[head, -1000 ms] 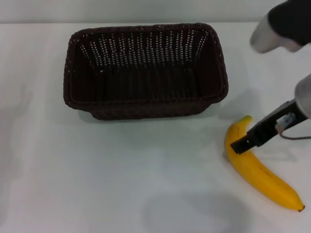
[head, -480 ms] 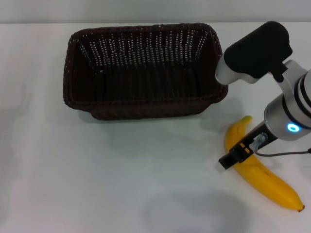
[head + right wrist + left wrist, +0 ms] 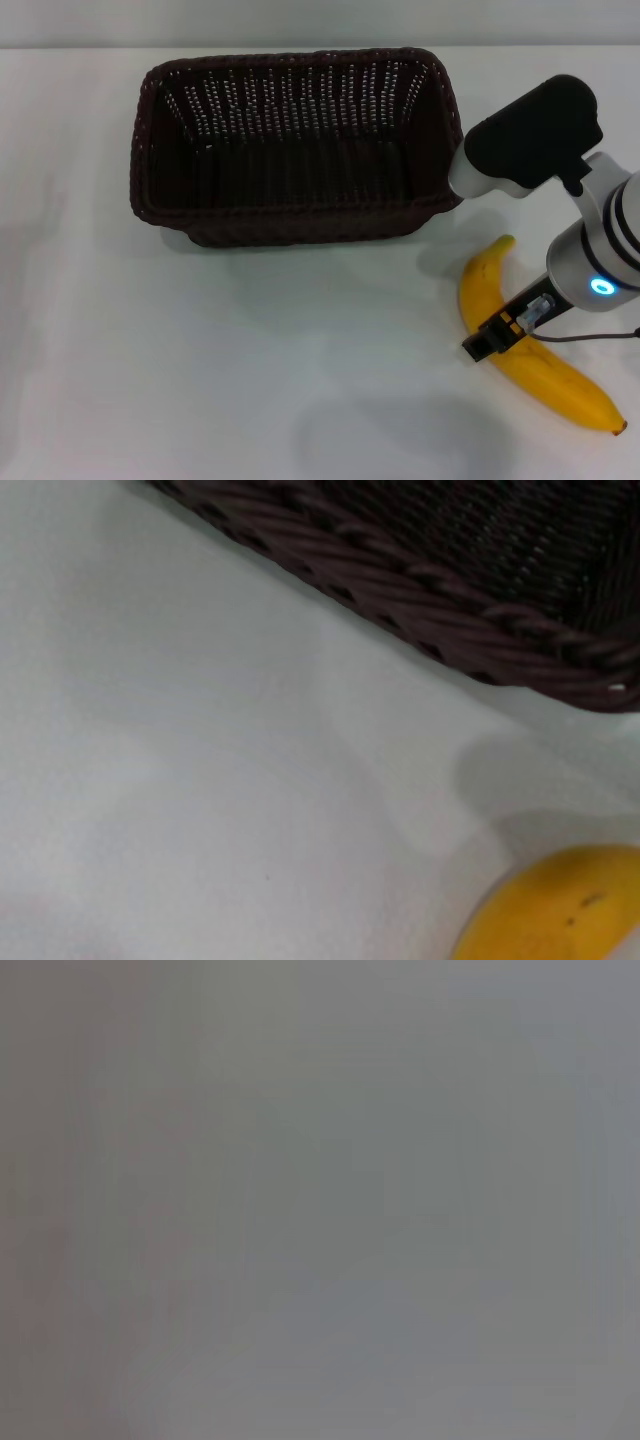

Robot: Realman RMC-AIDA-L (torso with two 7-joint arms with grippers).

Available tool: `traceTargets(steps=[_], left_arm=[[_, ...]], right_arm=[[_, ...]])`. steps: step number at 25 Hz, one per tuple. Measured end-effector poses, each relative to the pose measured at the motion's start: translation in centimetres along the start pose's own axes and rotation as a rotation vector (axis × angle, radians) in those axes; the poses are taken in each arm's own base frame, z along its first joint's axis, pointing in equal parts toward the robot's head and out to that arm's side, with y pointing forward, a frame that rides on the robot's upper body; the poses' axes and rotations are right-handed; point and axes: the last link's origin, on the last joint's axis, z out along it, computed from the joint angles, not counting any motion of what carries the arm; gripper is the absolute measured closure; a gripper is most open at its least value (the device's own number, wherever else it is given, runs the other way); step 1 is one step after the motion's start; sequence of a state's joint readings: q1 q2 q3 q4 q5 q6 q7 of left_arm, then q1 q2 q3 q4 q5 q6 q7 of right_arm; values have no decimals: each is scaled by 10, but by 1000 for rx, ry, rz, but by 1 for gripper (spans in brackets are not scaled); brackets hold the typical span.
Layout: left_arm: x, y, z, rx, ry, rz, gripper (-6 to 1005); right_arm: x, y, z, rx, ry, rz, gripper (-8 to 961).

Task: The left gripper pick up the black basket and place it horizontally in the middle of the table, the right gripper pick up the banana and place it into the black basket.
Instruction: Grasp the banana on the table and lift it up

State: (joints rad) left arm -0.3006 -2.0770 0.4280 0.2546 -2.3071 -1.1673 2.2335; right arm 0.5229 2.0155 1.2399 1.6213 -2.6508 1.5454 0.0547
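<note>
The black basket (image 3: 300,215) stands upright and lengthwise across the far middle of the white table (image 3: 200,350), and it is empty. The yellow banana (image 3: 475,290) lies flat on the table to the right of the basket and a little nearer to me. My right gripper (image 3: 492,342), on the bulky arm with the blue light ring (image 3: 601,288), reaches down onto the banana's middle. The right wrist view shows the basket's braided rim (image 3: 450,590) and one end of the banana (image 3: 550,910) close by. My left gripper is out of view; its wrist view shows only flat grey.
The right arm's black and silver elbow (image 3: 530,135) hangs over the basket's right end. White tabletop stretches to the left of the basket and in front of it.
The right arm has swung in from the right edge and now hangs beside the basket's right end. Its gripper has come down onto the banana. The banana and basket have stayed in place.
</note>
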Motion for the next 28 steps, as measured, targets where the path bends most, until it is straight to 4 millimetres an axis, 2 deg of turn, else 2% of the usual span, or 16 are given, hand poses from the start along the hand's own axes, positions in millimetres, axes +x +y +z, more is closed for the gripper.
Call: traceTargets(steps=[4,11,21,25,27,28], left_arm=[[0,1,0,-4,0,-1,128],[-3,3,-1,-11,1,-11,128],[-2,4,-1,-19,8,-12,131],[-2,4,-1,-18,8,-11,132],[-2,4,-1,-17,8,-12,132],[-1,4,-1,-17,8,-12,132]], right_arm=[[2,-1,5,5,24,-4,348],[2,-5,11,26,64,-11,408],[2,-16,2,74,64,-44,463],[-4,-38,-18,167,17,-38,457],[-8,-59,-33,231,-22,-19,455],[-11,-75,-42,267,-57,2,453]])
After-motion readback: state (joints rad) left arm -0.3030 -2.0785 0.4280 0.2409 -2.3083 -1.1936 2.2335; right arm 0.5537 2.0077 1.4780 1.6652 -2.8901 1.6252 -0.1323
